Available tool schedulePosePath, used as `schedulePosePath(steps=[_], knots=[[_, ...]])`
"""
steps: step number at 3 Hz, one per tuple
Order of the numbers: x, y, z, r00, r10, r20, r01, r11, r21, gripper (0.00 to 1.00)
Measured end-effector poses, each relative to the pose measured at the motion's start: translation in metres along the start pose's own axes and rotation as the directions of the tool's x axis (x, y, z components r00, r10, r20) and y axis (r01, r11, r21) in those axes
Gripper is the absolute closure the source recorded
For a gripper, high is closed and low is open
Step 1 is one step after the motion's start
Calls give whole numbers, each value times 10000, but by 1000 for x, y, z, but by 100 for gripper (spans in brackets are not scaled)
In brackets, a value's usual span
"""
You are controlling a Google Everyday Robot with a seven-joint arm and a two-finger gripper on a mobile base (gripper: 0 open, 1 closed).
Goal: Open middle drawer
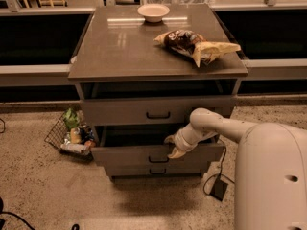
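Left of the desk [120,47], on the floor beside its lower corner, you have a wire basket [67,134] of small items, well clear of the work. On the desk top a pale bowl [153,12] stands near the back edge, and a snack bag lies toward the right side. Below the top, the upper drawer [120,111] looks closed. The middle drawer [129,155] stands partly out from the desk front, with a dark gap showing above its front panel. The lowest drawer [134,170] sits closed beneath it. The middle drawer's long axis runs left to right across the desk front, so its travel is straight out from the desk, toward the robot. Its dark bar handle [158,159] sits at the centre of the panel. Your tool [172,146] is just right of and slightly above that handle, at the panel's upper edge. It is partly open and closing. The arm [216,123] reaches in from the right of the desk, so I judge a straight pull away from the desk front would carry the drawer further out. A sideways drag could bind it.
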State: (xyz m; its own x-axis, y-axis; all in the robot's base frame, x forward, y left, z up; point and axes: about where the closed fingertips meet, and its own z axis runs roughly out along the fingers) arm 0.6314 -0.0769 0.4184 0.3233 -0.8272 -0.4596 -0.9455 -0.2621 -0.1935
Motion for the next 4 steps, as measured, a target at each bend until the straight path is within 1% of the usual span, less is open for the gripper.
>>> schedulePosePath(steps=[1,2,4], knots=[[-7,1,-9,10000,-95,26,95,9999,-86,88],[-7,1,-9,9999,-98,26,98,9999,-88,86],[-7,1,-9,9999,-98,26,98,9999,-89,39]])
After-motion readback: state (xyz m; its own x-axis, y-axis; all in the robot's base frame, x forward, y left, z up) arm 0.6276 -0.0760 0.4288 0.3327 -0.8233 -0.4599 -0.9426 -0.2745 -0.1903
